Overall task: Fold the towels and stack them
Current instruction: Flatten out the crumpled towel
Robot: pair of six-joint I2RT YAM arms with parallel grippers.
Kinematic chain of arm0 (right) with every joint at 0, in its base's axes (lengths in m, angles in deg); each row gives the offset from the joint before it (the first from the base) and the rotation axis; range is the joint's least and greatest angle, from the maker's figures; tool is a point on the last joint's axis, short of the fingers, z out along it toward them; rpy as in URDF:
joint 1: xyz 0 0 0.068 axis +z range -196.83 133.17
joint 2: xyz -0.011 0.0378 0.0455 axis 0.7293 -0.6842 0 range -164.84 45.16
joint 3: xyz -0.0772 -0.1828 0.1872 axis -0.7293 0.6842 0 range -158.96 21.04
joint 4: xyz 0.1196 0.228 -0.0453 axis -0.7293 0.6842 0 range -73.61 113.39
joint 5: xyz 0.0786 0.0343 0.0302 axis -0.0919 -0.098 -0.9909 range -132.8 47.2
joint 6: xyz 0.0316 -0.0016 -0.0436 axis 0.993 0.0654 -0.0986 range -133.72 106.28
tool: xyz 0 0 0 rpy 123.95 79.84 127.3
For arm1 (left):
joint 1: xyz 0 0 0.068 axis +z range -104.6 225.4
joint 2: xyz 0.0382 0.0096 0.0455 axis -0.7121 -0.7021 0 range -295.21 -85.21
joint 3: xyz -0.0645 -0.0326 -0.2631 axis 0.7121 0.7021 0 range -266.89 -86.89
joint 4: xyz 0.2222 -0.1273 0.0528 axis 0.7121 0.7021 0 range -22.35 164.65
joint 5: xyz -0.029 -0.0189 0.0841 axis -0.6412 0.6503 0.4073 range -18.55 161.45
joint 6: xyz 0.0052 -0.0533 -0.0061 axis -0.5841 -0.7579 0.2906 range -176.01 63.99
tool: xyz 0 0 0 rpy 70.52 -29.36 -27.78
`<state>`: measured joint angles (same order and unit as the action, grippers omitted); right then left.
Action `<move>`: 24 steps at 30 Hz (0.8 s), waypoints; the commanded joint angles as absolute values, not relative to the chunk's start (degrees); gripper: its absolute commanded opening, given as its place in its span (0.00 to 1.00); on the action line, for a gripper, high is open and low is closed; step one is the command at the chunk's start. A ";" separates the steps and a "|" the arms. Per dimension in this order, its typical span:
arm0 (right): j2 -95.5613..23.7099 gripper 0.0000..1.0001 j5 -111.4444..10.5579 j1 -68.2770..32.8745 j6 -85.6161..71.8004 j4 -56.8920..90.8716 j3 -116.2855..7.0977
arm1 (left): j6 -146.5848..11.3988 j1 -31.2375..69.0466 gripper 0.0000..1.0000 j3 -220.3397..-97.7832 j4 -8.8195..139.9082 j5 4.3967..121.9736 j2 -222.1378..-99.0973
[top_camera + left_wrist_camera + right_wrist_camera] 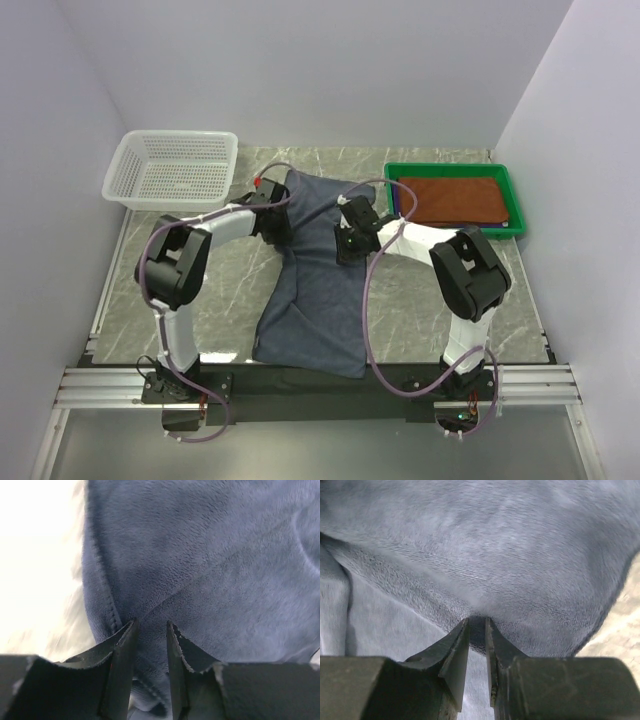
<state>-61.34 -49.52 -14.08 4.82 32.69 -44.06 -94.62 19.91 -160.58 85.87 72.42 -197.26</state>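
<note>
Grey-blue towel point(315, 300) is lying open and long-ways down the middle of the marble table point(225, 300). Its far end sits between the basket and the tray, and its near end is close to the arm bases. It's rumpled, with creases across the middle and an uneven near edge.

Left gripper point(151, 630) is at the towel's left edge near the far end. On my left wrist view the fingers point(120, 647) straddle the stitched hem with only a narrow gap, and there's fabric in that gap. I can't tell whether it's actually clamped.

Right gripper point(477, 625) is on the towel's right side, roughly level with the left one and slightly nearer the bases. On the right wrist view the jaws are still part open at a raised fold of the terry, and the cloth puckers up right at the tips. I'm not calling that a grip on the grey-blue towel.

Rust-brown towel point(450, 200) lies flat and folded in the green tray point(445, 167) at far right, well apart from the towel on the table. A purple-blue strip of cloth point(397, 200) pokes out from under its left side. I can't tell more about it.

White mesh basket point(180, 135) sits at the far left corner, and I see no cloth in it.
</note>
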 commanded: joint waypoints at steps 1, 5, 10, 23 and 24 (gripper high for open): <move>-58.56 0.27 -51.41 -12.56 3.59 37.74 -39.27 | -96.00 19.74 0.36 -153.71 90.23 73.38 -192.71; -54.17 0.27 -54.30 -10.18 4.29 41.00 -33.90 | -97.84 18.43 0.37 -144.14 92.25 72.33 -185.25; -48.01 0.27 -58.18 -5.79 5.53 44.07 -27.66 | -101.01 14.65 0.43 -133.33 93.40 68.90 -174.44; -45.61 0.41 -50.80 -11.22 -7.12 48.40 -50.48 | -90.13 20.25 0.91 -148.84 102.10 77.07 -168.70; -46.94 0.49 -50.80 -13.15 -7.74 47.69 -52.33 | -88.90 21.57 0.93 -150.33 101.93 77.42 -170.97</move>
